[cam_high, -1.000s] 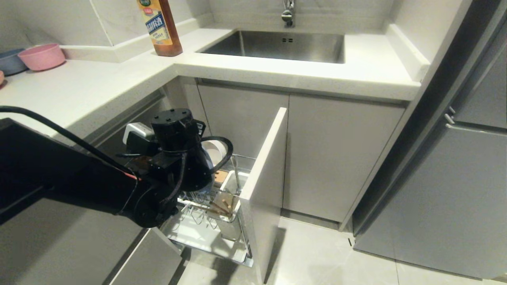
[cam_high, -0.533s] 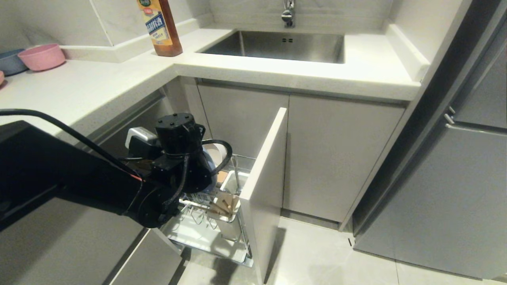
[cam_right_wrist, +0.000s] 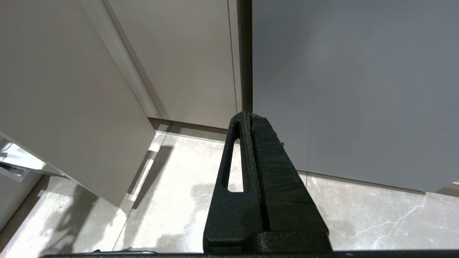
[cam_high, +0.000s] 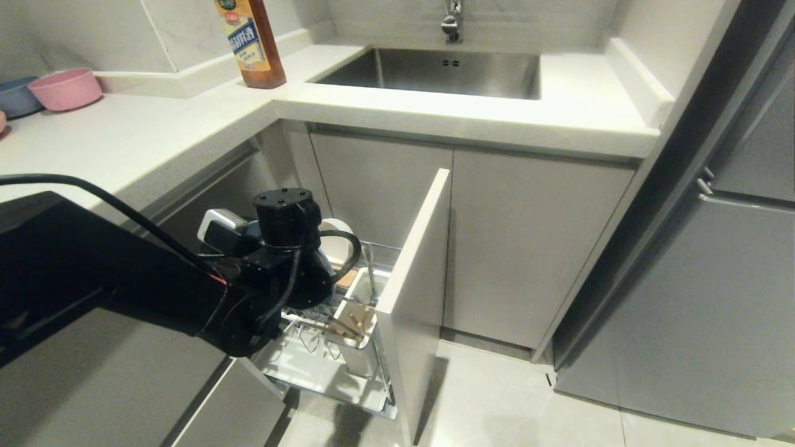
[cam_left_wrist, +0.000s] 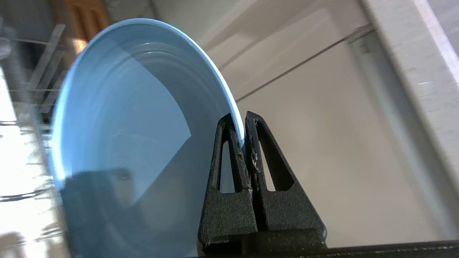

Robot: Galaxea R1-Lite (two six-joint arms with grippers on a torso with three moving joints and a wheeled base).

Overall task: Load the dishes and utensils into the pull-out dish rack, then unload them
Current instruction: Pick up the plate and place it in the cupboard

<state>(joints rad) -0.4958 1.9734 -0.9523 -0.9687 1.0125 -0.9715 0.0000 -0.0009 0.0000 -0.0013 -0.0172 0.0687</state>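
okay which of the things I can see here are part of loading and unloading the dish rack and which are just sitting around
Part of the job:
- blue plate, pinched at its rim by the left gripper
- white bowl
- spoon
- chopsticks
- dish rack

Just lying about:
- pink bowl and blue-grey bowl on the counter
- bottle
- sink
- right gripper, idle near the floor

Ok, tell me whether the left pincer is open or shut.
Shut: the left pincer pinches the rim of the light-blue plate between its fingers.
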